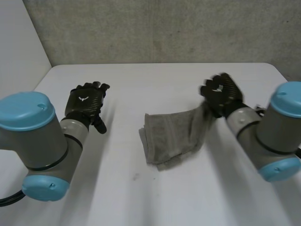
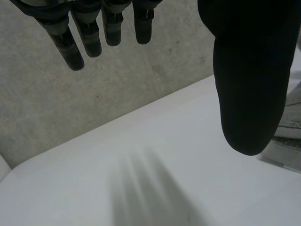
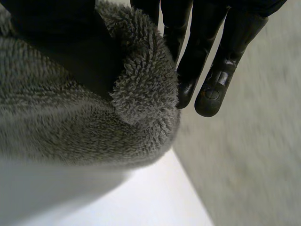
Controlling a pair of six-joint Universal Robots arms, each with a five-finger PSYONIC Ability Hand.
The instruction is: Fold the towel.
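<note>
white table (image 1: 160,80), grey towel (image 1: 171,136) — right hand (image 1: 223,94) pinching its corner

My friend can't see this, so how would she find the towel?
Look at the white table. Near its middle lies a crumpled grey towel. It is the only soft, fluffy thing there, and the right hand pinches one corner up off the table.
</note>
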